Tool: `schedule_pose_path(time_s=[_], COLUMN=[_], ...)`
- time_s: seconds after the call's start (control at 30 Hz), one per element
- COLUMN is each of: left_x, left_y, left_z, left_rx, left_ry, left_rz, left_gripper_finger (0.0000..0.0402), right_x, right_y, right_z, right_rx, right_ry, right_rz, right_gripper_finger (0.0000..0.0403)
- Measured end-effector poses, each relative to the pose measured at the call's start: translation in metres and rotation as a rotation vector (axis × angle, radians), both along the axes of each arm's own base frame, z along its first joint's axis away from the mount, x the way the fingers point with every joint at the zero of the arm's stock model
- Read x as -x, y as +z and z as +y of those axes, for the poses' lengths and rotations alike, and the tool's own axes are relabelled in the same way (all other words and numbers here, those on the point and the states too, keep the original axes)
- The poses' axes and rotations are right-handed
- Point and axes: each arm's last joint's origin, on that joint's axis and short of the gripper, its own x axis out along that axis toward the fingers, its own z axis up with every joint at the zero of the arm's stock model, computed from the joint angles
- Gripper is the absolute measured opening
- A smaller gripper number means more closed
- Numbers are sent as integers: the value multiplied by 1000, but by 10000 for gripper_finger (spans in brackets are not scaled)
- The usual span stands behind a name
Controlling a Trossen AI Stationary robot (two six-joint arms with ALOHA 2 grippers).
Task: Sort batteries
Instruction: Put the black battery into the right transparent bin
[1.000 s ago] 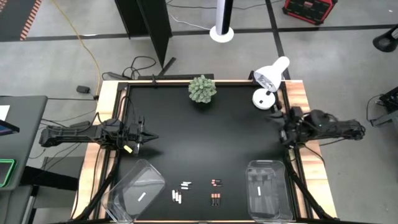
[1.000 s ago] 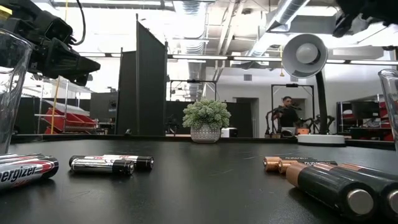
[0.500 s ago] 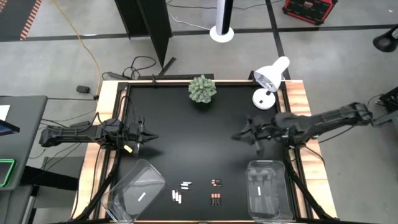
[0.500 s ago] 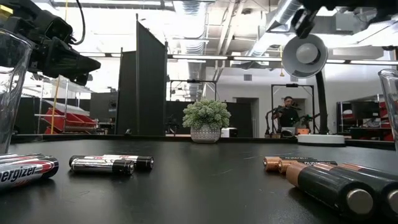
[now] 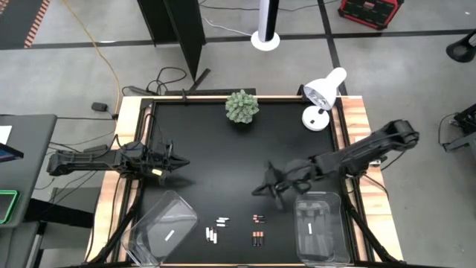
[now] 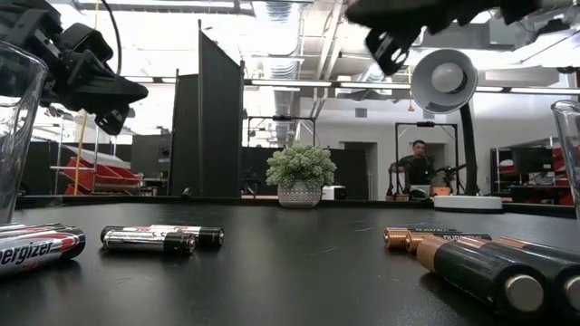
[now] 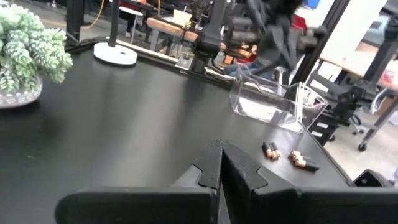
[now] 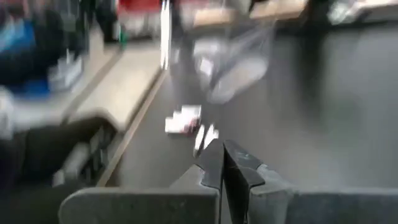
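Note:
Several batteries lie on the black table near its front edge: white ones [image 5: 217,228] to the left and dark ones with copper ends [image 5: 257,228] to the right. In the low view the white ones [image 6: 159,239] lie left and the dark ones [image 6: 485,265] right. My right gripper [image 5: 256,190] hangs shut above the table, just beyond the dark batteries, with nothing in it. Its wrist view looks past the shut fingers [image 8: 222,158] at the white batteries [image 8: 185,121]. My left gripper [image 5: 181,162] waits shut at the table's left, pointing level; its wrist view shows the shut fingers [image 7: 219,157].
A clear bin [image 5: 160,231] at the front left is empty. A second clear bin [image 5: 321,227] at the front right is empty too. A potted plant [image 5: 242,106] and a white lamp [image 5: 321,100] stand at the far edge.
My right gripper has swung from the table's right edge toward the middle and the near edge, sinking a little and tipping downward, and now hangs just beyond the dark batteries. My left gripper has rolled about its own axis without leaving its place. Both stay shut.

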Motion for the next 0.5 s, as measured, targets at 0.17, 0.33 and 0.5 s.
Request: schedule_pose_path(time_s=[0.17,0.33,0.5], left_x=[0,0,0], left_y=[0,0,0], left_z=[0,1,1], left_rx=[2,-45,-63], left_ry=[14,39,42], left_rz=[0,4,4], left_gripper_finger=[4,4,4], right_x=[-19,-31,-42], right_y=[-17,-23,-23], right_z=[9,27,40], right_rx=[126,232,293], right_ry=[59,112,139], right_rz=[228,360,400], right_gripper_finger=[45,91,157])
